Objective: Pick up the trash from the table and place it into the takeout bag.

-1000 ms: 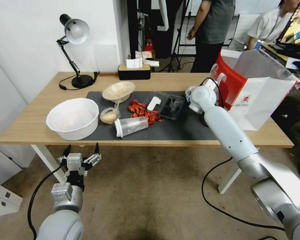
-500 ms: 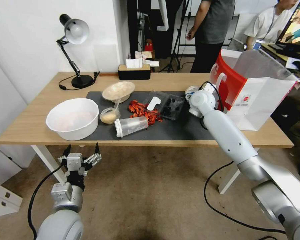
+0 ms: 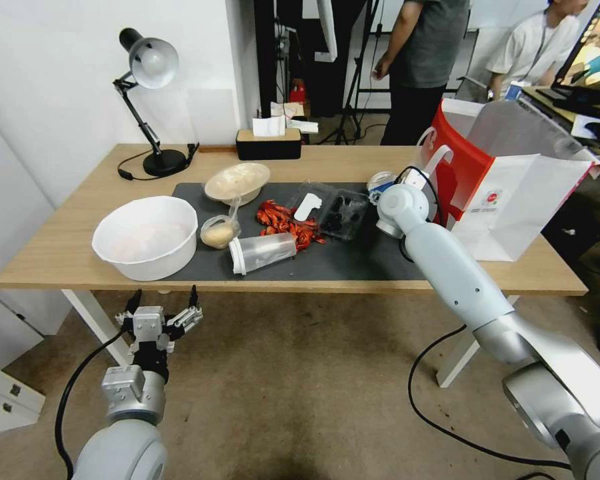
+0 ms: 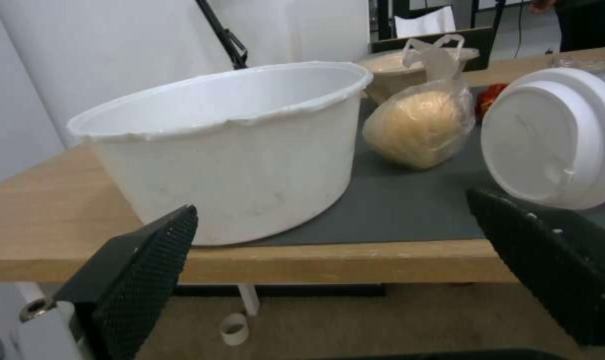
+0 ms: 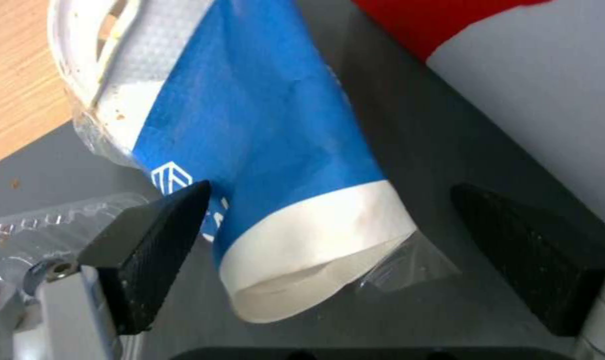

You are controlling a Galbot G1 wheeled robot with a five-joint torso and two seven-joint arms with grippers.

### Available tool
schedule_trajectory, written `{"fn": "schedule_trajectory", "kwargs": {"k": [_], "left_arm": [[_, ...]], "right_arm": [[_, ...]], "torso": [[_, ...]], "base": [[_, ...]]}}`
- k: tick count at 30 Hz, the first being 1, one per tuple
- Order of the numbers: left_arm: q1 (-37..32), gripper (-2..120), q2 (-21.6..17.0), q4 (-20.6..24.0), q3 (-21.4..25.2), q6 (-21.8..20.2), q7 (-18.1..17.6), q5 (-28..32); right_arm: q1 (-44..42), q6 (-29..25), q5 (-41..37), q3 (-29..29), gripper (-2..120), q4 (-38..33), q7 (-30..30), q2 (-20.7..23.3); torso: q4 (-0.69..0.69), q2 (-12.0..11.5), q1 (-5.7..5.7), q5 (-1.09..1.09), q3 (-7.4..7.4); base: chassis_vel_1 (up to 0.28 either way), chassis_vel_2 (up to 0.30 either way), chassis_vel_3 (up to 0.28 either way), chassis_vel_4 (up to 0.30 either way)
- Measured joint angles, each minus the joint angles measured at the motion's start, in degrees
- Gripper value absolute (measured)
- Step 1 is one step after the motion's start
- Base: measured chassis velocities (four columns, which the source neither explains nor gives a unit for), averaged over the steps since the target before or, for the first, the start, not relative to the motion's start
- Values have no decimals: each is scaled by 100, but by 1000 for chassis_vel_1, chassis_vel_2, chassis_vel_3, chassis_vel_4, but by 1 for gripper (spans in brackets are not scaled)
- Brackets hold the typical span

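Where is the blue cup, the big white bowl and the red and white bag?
blue-and-white paper cup (image 5: 276, 130), right wrist view, on its blue side.
big white bowl (image 3: 147, 237), head view, on its inside.
takeout bag (image 3: 533, 193), head view, on its white side.

Bright, even indoor light; soft shadows; head view bows at edges; wrist views soft.

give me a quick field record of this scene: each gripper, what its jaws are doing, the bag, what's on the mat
right gripper: over the mat beside the bag, jaws open either side of the blue-and-white paper cup, not closed on it
paper cup: lying on its side
left gripper: below the table edge, jaws open, holding nothing
takeout bag: upright at the table's right end, mouth open
on the mat: clear tumbler on its side, beige bowl, red scraps
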State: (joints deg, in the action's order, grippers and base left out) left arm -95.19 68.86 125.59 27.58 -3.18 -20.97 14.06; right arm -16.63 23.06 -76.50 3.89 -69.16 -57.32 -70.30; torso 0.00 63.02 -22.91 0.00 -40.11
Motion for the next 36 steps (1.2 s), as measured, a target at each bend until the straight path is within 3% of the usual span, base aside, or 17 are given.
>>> {"fn": "schedule_trajectory", "kwargs": {"k": [10,22,36], "left_arm": [[-6,100,-16,2,2,0,-13,0],[48,100,-37,-34,-48,-4,-22,7],[65,100,-40,-60,-56,-5,-25,13]], "right_arm": [[-27,-28,-16,-33,78,18,58,0],[-78,-48,-35,-56,39,10,83,-8],[-163,-94,-13,-41,34,-99,143,-4]], "torso": [[-2,1,1,-2,1],[1,2,1,-1,2],[-1,1,0,0,0]], "base": [[0,0,0,0],[0,0,0,0],[0,0,0,0]]}}
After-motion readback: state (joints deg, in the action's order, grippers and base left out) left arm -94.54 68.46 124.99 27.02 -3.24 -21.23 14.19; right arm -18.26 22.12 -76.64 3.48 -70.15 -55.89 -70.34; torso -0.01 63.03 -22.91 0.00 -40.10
